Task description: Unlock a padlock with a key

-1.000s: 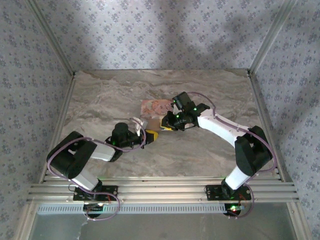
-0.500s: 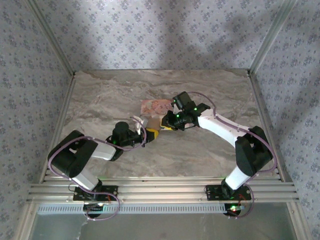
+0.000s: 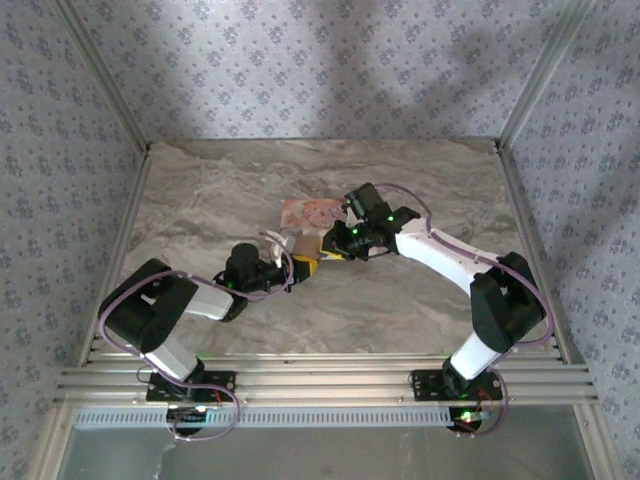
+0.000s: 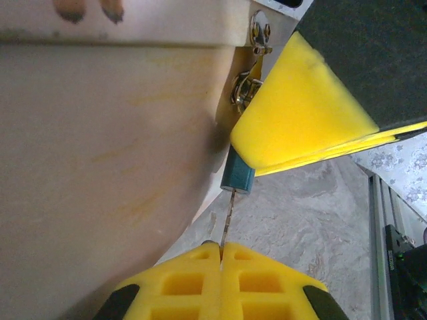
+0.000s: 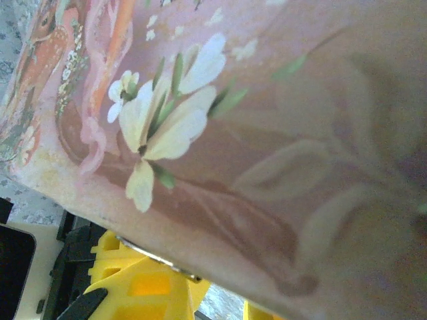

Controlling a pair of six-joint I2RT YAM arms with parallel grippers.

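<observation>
While the left gripper (image 4: 220, 245) clamps the key (image 4: 228, 217), its tip at the blue padlock (image 4: 237, 179) beside the pink box (image 4: 100, 147), an off-axis twist could bend or slip it; the right gripper's (image 3: 334, 248) hold I cannot tell.

Pale blue-grey floral wallpaper (image 3: 320, 60) is covering the back and side walls of the enclosure. Aluminium posts (image 3: 100, 75) are slanting up at its two far corners. A beige, marble-patterned tabletop (image 3: 210, 190) is forming the floor, and ribbed aluminium rails (image 3: 320, 380) are running along its near edge. Soft light is falling from above, leaving broad dim shadows across the back wall.
</observation>
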